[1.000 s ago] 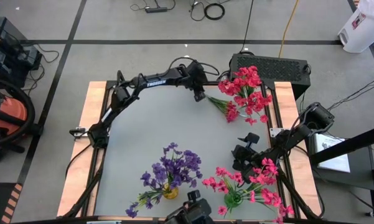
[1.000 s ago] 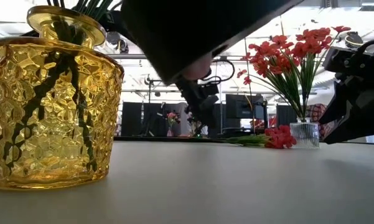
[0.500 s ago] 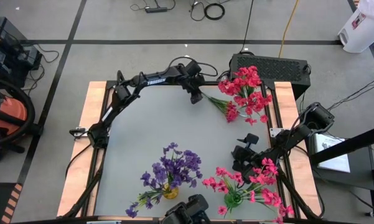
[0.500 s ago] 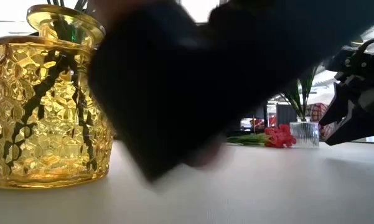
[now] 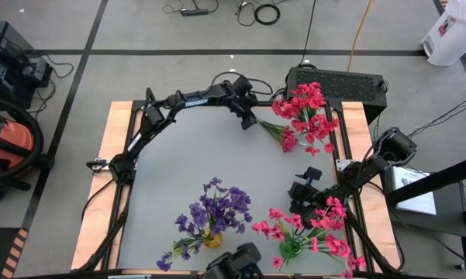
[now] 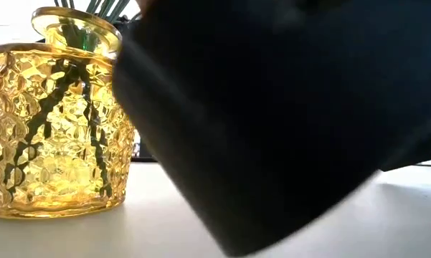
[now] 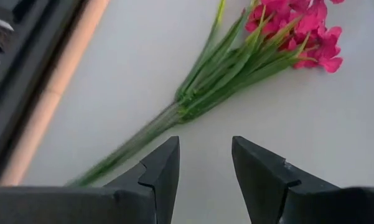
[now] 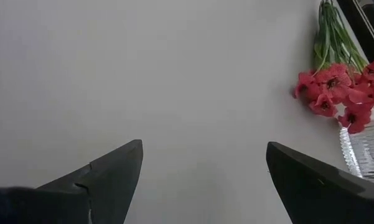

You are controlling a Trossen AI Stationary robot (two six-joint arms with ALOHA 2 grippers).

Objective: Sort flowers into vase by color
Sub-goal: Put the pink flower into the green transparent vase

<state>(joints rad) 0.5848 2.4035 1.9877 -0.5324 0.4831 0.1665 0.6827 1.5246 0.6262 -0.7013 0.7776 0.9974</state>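
A: Red sprig (image 5: 281, 134) lies flat at the table's (image 5: 186, 163) far edge, beside the red bunch's clear vase (image 8: 364, 149); the left gripper (image 5: 250, 121) hovers at its stem, fingers parted, empty.
B: And the right gripper (image 5: 301, 191)?
A: Spread wide near the pink flowers (image 5: 306, 229)

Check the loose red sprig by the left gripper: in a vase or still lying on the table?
Lying flat on the table, outside any vase. The red sprig is stretched out just ahead of the left gripper, whose open fingers hold nothing.

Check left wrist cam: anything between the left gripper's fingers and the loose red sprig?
Nothing: only bare tabletop separates the open left gripper from the red sprig.
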